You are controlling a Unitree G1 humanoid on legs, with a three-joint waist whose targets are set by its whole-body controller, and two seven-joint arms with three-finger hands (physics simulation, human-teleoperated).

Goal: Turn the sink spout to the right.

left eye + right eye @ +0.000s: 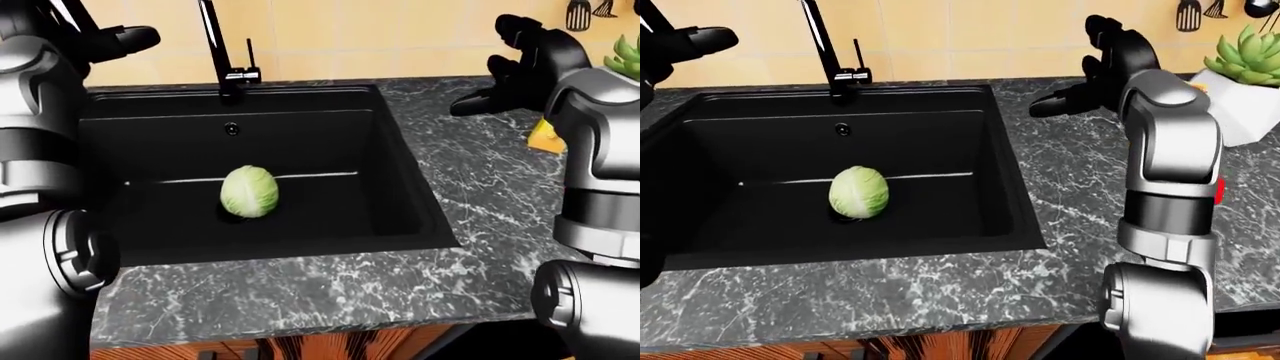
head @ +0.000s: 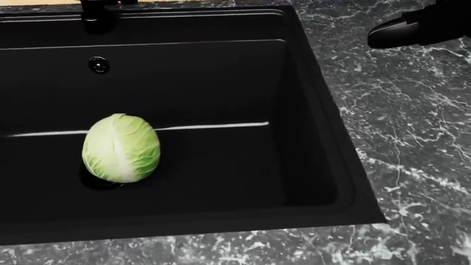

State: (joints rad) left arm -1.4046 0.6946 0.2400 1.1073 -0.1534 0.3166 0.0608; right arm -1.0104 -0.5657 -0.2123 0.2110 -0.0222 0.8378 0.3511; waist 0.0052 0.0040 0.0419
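Black sink (image 1: 400, 187) set into a dark marbled counter (image 1: 480, 180). Sink spout (image 1: 210, 34): a thin black tube rising from its base (image 1: 232, 82) on the sink's top rim, near the middle of that rim in the left-eye view; the upper end runs out of the picture, so its heading cannot be read. A small lever (image 1: 249, 52) stands upright just right of the base. Cabbage (image 2: 121, 147), pale green, rests on the sink floor, left of centre in the head view, apart from all walls. Round overflow fitting (image 2: 99, 64) on the sink's top wall, below the spout base. Right hand (image 1: 1095, 82) hangs above the counter to the right of the sink's top right corner, fingers spread and holding nothing, one finger (image 2: 393, 33) pointing toward the sink; well apart from the spout. Left hand (image 1: 120, 39) is raised at the sink's top left corner, left of the spout, not touching it; whether its fingers are spread or closed cannot be told. Potted succulent (image 1: 1245, 56) at the counter's top right.
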